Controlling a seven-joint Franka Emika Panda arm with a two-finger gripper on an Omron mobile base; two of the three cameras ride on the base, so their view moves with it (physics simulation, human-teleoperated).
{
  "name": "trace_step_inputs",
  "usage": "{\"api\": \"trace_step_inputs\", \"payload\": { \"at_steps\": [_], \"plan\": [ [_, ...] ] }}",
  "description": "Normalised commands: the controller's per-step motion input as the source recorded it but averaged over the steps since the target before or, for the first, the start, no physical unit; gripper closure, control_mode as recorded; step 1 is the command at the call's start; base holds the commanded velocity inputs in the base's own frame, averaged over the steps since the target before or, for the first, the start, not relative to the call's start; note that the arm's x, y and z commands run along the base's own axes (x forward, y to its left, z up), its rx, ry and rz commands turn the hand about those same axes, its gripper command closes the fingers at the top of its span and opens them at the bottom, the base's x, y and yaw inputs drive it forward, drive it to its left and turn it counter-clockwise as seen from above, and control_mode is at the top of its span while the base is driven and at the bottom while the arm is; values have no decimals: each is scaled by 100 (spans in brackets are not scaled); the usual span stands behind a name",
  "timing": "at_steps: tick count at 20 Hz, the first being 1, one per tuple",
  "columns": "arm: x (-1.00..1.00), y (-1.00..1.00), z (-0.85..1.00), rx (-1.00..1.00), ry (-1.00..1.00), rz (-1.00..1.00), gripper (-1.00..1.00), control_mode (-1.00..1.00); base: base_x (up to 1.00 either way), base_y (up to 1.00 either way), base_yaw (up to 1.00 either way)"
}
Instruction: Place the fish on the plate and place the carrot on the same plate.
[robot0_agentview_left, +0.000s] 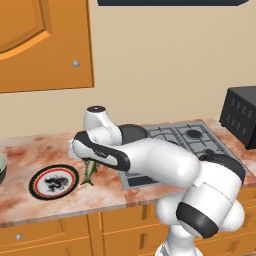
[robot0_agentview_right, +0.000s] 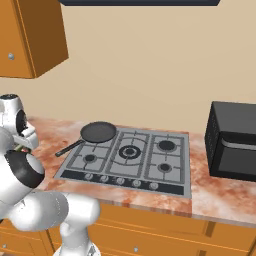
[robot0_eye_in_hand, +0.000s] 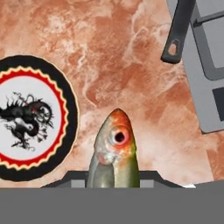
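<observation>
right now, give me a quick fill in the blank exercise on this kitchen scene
The gripper is shut on the slender green-yellow ____.
The round black-rimmed plate has a white centre with a dark ____ pattern.
The black frying pan sits on the grey ____.

Missing words: fish; dragon; stove.

A long countertop of mottled reddish-pink marble (robot0_agentview_left: 30, 150) is running across the orange wooden base cabinets. A round flat plate with a black rim, a thin red ring and a white centre bearing a dark dragon-like pattern (robot0_agentview_left: 54, 182) is lying flat near the counter's front edge. A grey steel gas hob with dark burners (robot0_agentview_right: 131, 159) is sitting set into the surface (its knobs lining the front strip). A boxy black microwave oven (robot0_agentview_right: 233, 141) is standing on the counter at the far right, well apart from the plate.
</observation>
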Motion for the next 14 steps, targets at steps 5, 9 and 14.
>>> {"api": "trace_step_inputs", "payload": {
  "at_steps": [5,9,14],
  "plan": [
    [7,6,-9,-1,3,0,100,-100,0,0,0],
    [8,21,-40,-1,-4,0,100,-100,0,0,0],
    [27,62,-23,-4,0,0,100,-100,0,0,0]
  ]
}}
